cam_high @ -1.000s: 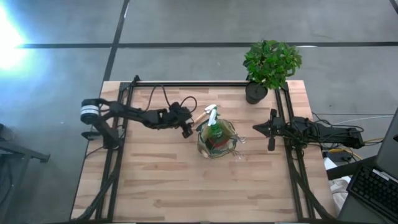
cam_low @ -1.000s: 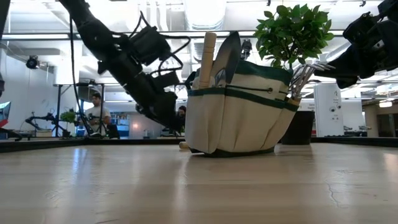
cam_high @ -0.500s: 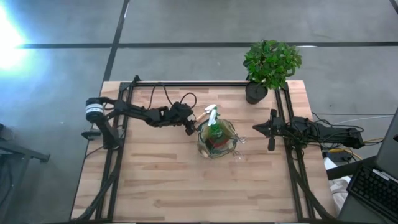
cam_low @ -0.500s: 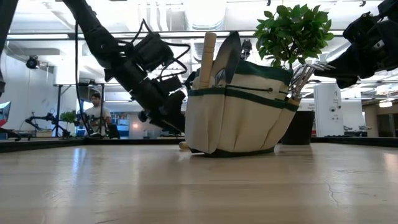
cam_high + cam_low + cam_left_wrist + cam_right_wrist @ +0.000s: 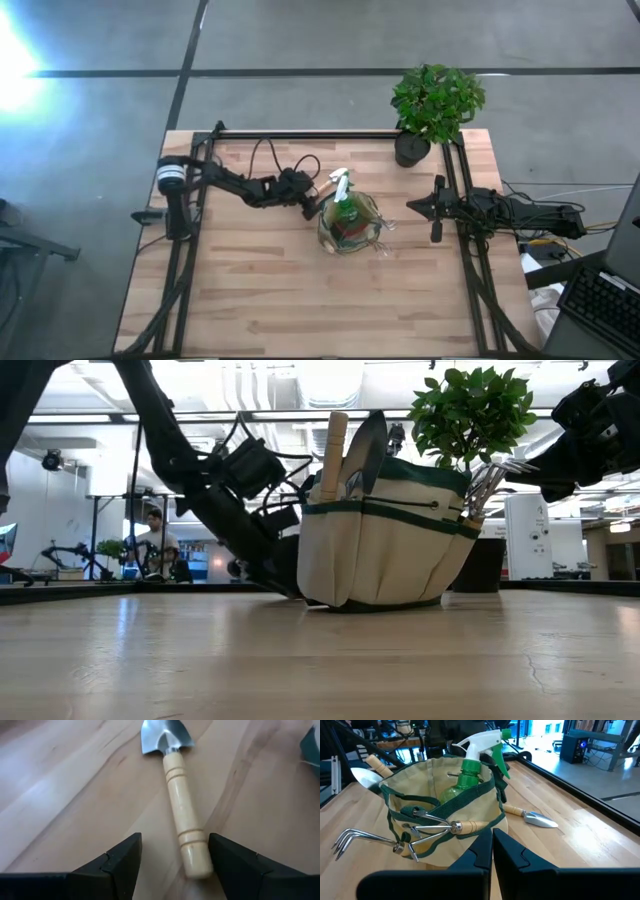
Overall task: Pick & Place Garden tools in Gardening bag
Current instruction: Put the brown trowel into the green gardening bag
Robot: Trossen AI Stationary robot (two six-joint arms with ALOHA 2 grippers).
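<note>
Left gripper (image 5: 172, 857) lowered beside the gardening bag (image 5: 385, 535).

Only the left wrist view shows its fingers parted astride the wooden handle of a trowel (image 5: 180, 805) lying flat, not yet clamped. Since the earlier frame this arm has dropped toward the table (image 5: 270, 290). The right gripper (image 5: 432, 212), shut and empty, waits near the table's right edge.
</note>
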